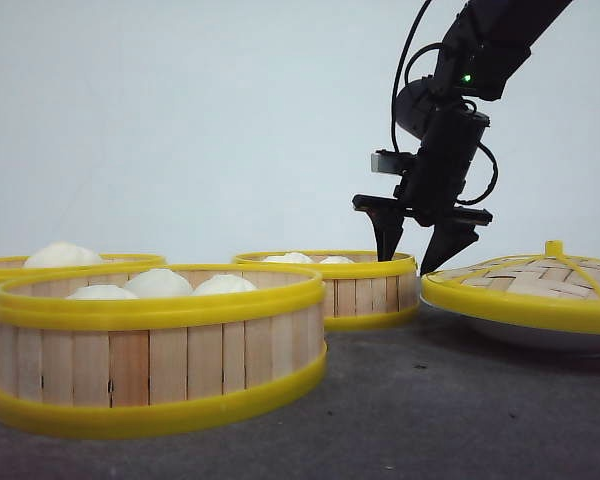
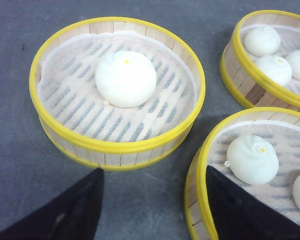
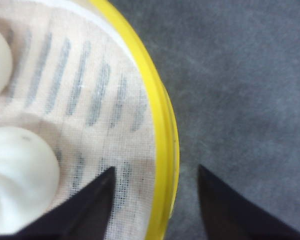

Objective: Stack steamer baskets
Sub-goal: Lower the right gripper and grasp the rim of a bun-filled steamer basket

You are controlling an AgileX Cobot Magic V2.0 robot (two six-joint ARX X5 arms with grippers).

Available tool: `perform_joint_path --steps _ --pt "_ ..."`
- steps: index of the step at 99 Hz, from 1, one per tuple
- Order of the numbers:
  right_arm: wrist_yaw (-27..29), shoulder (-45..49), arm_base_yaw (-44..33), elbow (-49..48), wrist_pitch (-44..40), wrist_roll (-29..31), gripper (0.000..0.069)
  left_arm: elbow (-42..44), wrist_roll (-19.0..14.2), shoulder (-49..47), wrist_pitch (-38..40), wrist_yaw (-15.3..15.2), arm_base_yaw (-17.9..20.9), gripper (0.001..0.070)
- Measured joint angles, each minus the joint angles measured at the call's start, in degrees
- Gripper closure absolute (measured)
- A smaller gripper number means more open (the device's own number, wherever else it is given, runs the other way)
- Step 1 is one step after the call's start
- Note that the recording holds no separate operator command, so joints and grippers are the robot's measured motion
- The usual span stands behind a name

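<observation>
— Where, the steamer baskets?

— Three on the dark table, unstacked. Nearest basket in front, holding three white buns. Far-left basket behind it and off to its left, holding one bun. Far basket behind it and to its right, buns inside as well. Each lined with thin white cloth.

— And the right gripper?

— Hanging above the far basket's right rim, spread open, gripping nothing. Seen from the right wrist: one finger over the cloth inside, the other over the table outside, yellow rim between.

— The left gripper?

— Open too, empty. Poised over the near edge of the nearest basket, one dark finger over bare table, the other over the cloth inside. Whether touching, cannot tell.

— Beyond the baskets?

— Right of the far basket, just beside it: domed woven lid, yellow rim and knob, resting on a white plate.
</observation>
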Motion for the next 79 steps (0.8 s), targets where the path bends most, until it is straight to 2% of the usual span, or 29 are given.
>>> perform_joint_path --steps 19,35,43,61,79 --pt "0.13 0.81 0.28 0.02 0.37 0.52 0.0561 0.00 0.07 0.00 0.00 -0.02 0.00 0.0322" --pt "0.92 0.81 0.44 0.04 2.12 2.43 0.0599 0.00 0.42 0.00 0.02 -0.02 0.00 0.0322" --pt "2.10 0.81 0.48 0.07 4.46 3.32 0.0654 0.00 0.42 0.00 0.00 -0.02 -0.02 0.0322" --pt "2.16 1.09 0.52 0.13 5.99 4.15 0.0667 0.00 0.42 0.00 0.02 -0.02 -0.02 0.0322" --pt "2.14 1.75 0.35 4.09 3.69 4.31 0.0668 0.00 0.42 0.00 0.00 -0.09 -0.02 0.0322"
